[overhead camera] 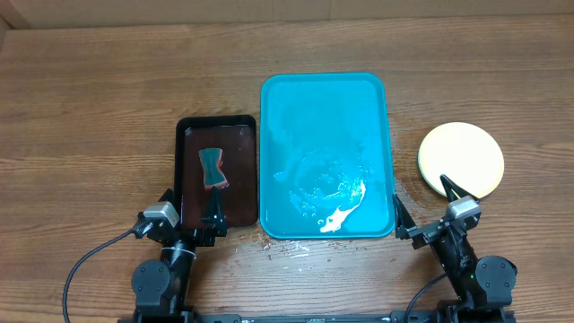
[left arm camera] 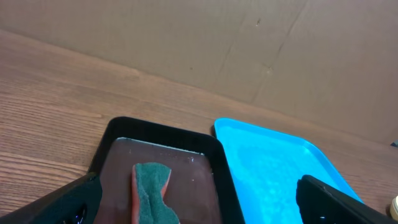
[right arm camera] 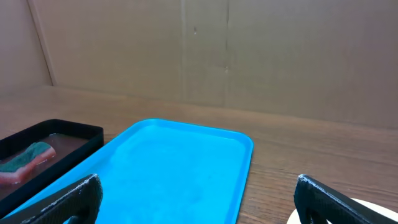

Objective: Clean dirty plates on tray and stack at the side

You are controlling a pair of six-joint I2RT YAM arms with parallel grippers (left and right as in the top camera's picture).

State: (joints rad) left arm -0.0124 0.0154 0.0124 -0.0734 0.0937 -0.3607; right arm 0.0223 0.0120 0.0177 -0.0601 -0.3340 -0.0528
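**Plates (overhead camera: 461, 160) off tray (overhead camera: 325, 108)**

Pale yellow, on desk (overhead camera: 90, 108) just right of tray, not touching. White smear (overhead camera: 345, 211) inside tray's near-right corner. Black tray (overhead camera: 215, 122) with sponge (overhead camera: 213, 168) just beside tray's left side. Left tool (overhead camera: 190, 208) off tray's near-left corner, right tool (overhead camera: 425, 205) off near-right corner; each spread wide, gripping nothing.
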